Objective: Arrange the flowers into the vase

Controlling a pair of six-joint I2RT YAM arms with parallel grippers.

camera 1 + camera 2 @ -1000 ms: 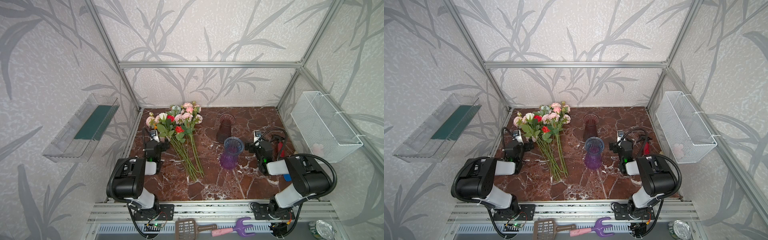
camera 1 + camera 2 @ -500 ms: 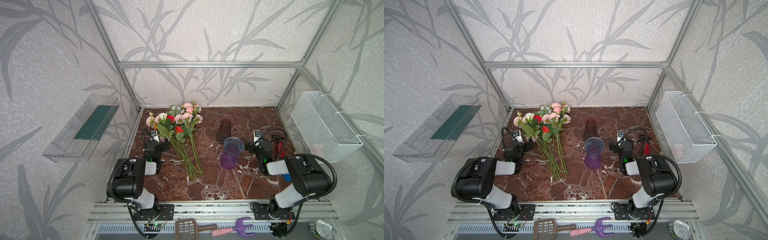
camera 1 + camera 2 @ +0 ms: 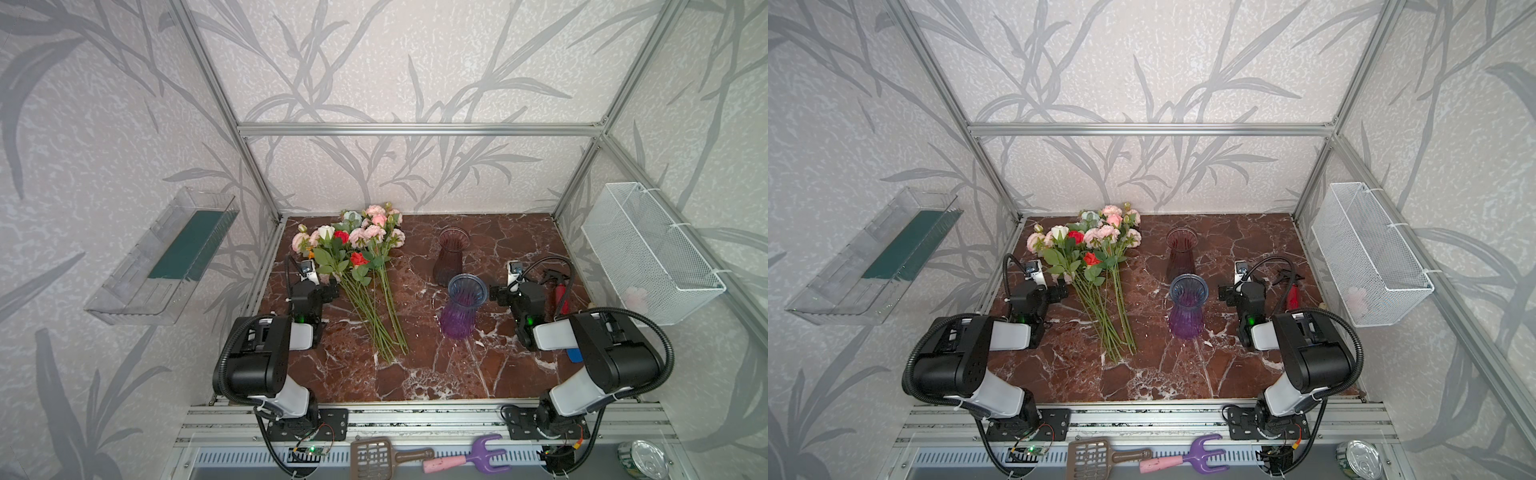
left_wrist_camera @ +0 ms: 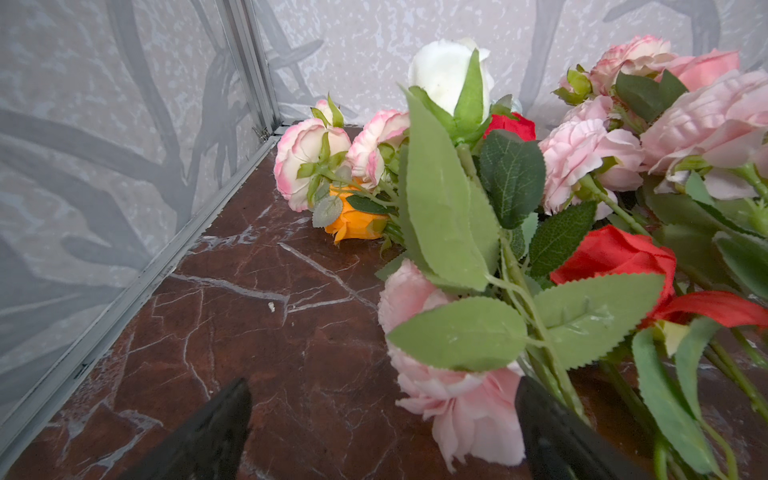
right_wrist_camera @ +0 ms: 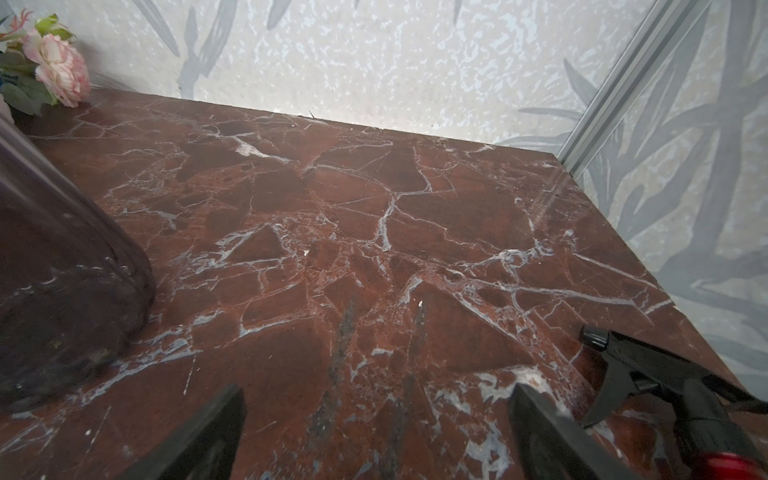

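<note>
The flowers (image 3: 357,266) (image 3: 1092,257) lie in a bunch on the marble table (image 3: 415,374), blooms toward the back wall and green stems toward the front. A purple vase with a blue rim (image 3: 461,307) (image 3: 1187,307) stands upright mid-table, and a dark reddish vase (image 3: 451,257) (image 3: 1180,255) stands behind it. My left gripper (image 3: 328,291) (image 4: 382,386) rests open beside the blooms, a pink bloom (image 4: 457,399) lying loose by one finger. My right gripper (image 3: 494,293) (image 5: 376,390) is open over bare marble, right of the purple vase. A vase's dark glass wall (image 5: 62,291) shows in the right wrist view.
A red spray bottle with a black head (image 3: 559,291) (image 5: 685,399) lies just right of my right gripper. A white wire basket (image 3: 648,257) hangs on the right wall and a clear tray (image 3: 166,257) on the left wall. A scoop (image 3: 370,455) and a toy rake (image 3: 478,455) lie below the table's front edge.
</note>
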